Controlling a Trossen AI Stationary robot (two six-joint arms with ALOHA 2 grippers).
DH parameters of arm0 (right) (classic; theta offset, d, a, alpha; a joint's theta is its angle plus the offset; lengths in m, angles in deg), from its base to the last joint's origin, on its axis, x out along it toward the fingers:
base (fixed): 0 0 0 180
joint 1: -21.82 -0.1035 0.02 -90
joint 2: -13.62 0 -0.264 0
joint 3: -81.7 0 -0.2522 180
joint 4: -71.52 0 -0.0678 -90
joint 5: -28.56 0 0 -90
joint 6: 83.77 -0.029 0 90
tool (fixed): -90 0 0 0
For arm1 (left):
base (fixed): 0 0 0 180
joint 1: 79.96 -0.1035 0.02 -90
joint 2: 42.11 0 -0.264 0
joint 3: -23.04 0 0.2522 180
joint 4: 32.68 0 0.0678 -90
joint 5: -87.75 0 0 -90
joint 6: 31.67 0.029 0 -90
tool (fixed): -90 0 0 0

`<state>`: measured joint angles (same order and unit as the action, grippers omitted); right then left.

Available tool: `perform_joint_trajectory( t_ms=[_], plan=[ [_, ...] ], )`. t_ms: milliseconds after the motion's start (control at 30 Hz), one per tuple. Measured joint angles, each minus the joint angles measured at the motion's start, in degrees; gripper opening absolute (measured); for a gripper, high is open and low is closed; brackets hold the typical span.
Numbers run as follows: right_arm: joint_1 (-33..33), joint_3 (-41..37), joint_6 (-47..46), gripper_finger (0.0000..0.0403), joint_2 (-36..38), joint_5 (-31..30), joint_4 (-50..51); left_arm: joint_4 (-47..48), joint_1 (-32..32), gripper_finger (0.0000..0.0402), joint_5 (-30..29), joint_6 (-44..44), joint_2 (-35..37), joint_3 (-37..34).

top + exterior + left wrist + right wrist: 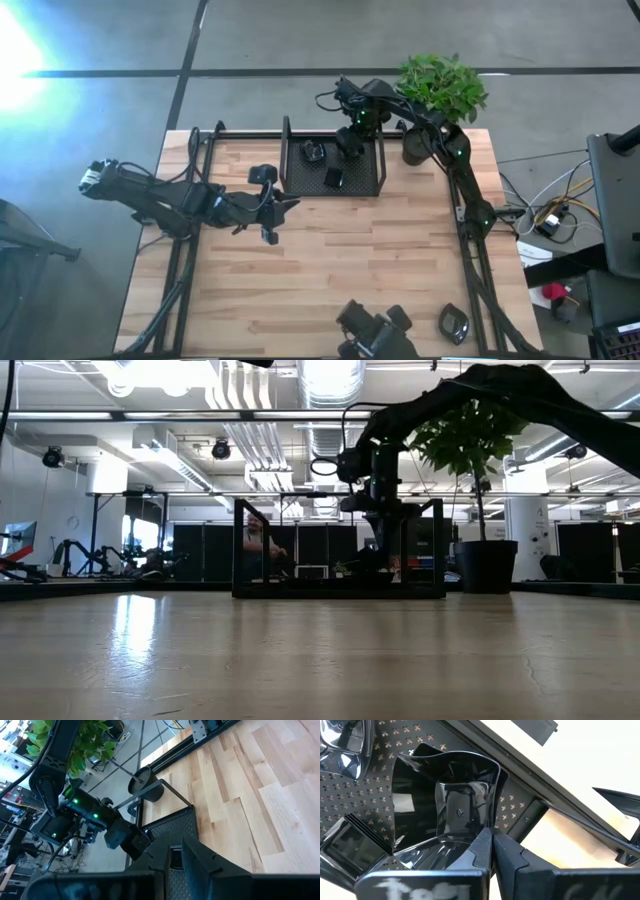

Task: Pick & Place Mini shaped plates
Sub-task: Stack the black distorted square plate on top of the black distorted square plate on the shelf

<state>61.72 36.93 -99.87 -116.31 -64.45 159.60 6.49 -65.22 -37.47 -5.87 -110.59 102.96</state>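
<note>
Wooden bench [340, 270] boards lie under the left gripper [272, 207], which hovers left of the mesh tray [300, 182] with its fingers slightly apart and holding nothing. Farther right, the right gripper [492, 851] is down in the tray, fingers clamped on the rim of a glossy black square plate [451, 800], with another plate [314, 152] lying beside it. A small dark object sits at the bench's near right edge.

A leafy potted plant [441, 85] stands beside the black mesh tray [367, 188] — both on the wooden table [330, 270].
</note>
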Motion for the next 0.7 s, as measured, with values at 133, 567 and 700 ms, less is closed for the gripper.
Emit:
perform_joint_trajectory(
  t_ms=[133, 567, 700],
  plan=[
    [0.0, 0.0, 0.1, 0.0009, 0.0, 0.0, -0.1, 0.0, 0.0, 0.0045, 0.0, 0.0, 0.0, 0.0],
    [-1.0, 0.0, -0.2, 0.0088, 0.0, 0.3, -0.2, 0.0, 0.0, 0.0045, -0.6, 0.1, 0.0, 0.0],
    [-1.1, 0.0, -0.2, 0.01, 0.3, 0.5, 0.0, 0.0, 0.0, 0.0045, -2.2, 0.1, 0.0, 0.0]
  ],
)
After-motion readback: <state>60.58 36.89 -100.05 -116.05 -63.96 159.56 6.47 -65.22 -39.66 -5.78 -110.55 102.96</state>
